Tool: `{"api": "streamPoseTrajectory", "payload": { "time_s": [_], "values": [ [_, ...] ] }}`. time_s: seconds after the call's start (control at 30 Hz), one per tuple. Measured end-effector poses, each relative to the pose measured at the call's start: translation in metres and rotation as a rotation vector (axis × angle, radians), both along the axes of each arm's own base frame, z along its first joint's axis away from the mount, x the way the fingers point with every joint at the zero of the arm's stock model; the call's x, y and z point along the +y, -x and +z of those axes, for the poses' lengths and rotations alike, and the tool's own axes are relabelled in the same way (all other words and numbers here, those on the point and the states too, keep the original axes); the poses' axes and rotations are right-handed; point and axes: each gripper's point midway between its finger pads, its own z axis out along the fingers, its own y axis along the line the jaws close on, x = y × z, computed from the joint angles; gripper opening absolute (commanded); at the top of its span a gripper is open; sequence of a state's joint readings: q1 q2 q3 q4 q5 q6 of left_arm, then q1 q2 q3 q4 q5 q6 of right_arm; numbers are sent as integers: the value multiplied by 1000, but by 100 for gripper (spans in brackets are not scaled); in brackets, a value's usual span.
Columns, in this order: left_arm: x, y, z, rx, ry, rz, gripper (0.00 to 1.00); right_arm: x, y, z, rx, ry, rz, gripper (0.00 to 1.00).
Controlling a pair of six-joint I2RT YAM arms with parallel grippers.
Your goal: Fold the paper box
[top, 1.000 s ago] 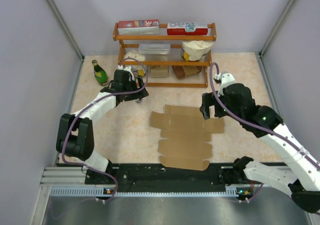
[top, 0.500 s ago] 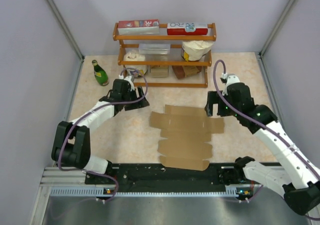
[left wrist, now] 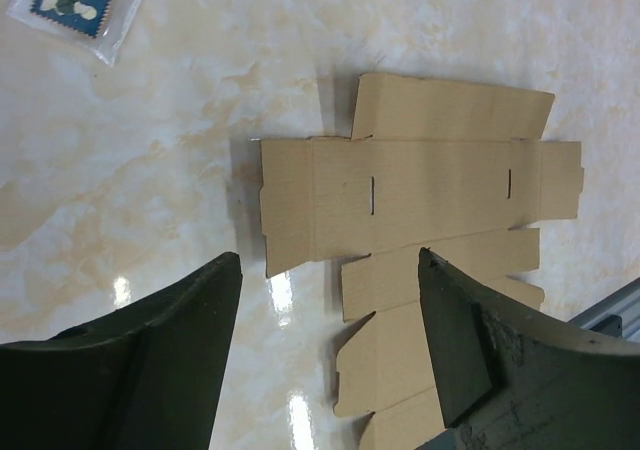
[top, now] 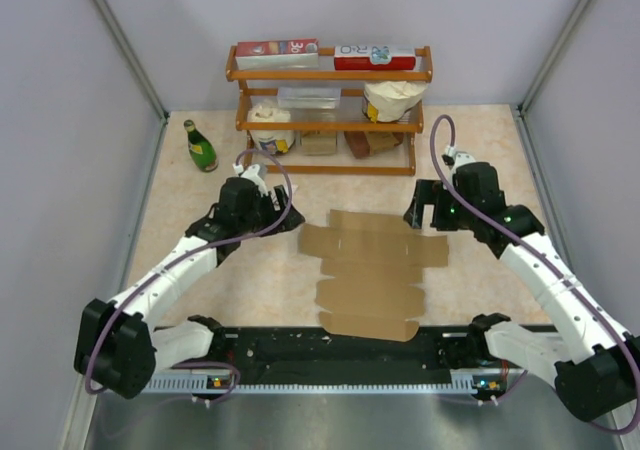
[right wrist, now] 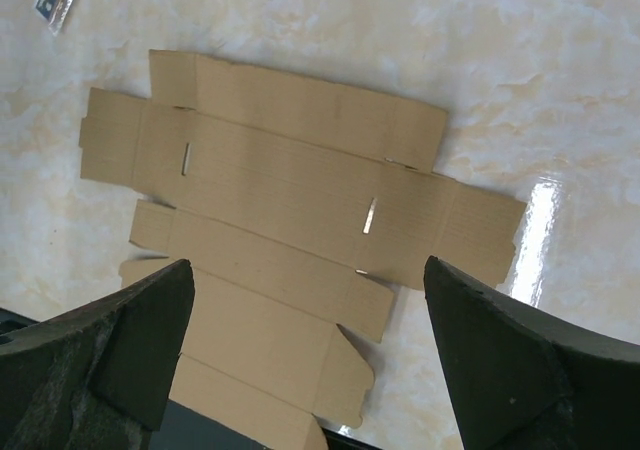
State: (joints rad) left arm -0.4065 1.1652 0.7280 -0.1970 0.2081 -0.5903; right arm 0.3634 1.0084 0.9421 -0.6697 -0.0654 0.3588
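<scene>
One black rail is running along the near edge, with two arms rising from it. Just beyond, one box is lying flat and unfolded on the table, its flaps spread and its near edge reaching the rail. The left gripper is hanging just beside the sheet's far left corner, jaws spread wide and holding nothing. The right gripper is hanging over the far right corner, equally wide and empty. One small clear packet is lying past the sheet. Farther back, one green bottle is standing left of one wooden shelf. The shelf is carrying two cartons, two white tubs, one clear container and two brown blocks.

Since a second ago the left gripper has been coming away from the shelf towards the sheet, uncovering the left tub. The right gripper has been sinking, and the sheet has been staying put.

The tabletop is showing a glossy beige marble pattern, and plain pale walls are closing in three sides.
</scene>
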Motion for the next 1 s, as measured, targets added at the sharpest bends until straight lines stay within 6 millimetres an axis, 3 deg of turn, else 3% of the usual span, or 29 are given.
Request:
{"api": "streamPoseTrajectory", "payload": {
  "time_s": [0.3,0.57,1.0],
  "values": [
    [23,18,44,-78,49,126,74,9,8,1,16,-52,29,94],
    [23,23,22,-19,26,161,73,12,17,-22,84,-71,34,93],
    [18,28,19,5,25,166,72,19,14,-17,65,-106,48,93]
  ]
}}
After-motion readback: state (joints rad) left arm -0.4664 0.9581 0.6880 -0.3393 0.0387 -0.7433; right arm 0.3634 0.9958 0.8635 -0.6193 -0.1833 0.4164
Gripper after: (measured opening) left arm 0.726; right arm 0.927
